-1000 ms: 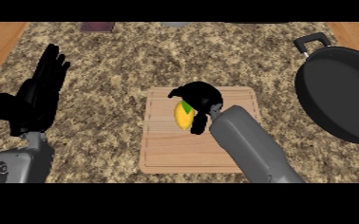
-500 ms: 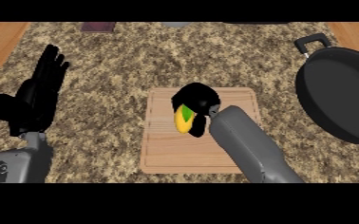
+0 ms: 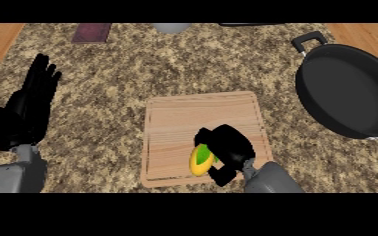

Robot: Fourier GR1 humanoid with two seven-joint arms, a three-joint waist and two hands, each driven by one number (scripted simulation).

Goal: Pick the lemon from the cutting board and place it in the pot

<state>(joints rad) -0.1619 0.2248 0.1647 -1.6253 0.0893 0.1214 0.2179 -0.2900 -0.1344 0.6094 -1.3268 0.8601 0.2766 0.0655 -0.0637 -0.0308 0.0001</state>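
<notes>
- My right hand (image 3: 230,147) curls round the lemon (image 3: 201,159) at the cutting board (image 3: 192,115)'s near edge.
- The pot (image 3: 343,92) stands well right of the board.
- My left hand (image 3: 29,105) rests open, fingers up, left of the board.

One lemon (image 3: 201,160); one cutting board (image 3: 192,120); one pot (image 3: 343,92); one left hand (image 3: 29,107); one right hand (image 3: 235,147); one maroon rectangle (image 3: 92,31).

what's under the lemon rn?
The cutting board lies beneath the lemon. The right hand curls round the lemon and covers its right side. Whether the lemon touches the board cannot be told.
</notes>
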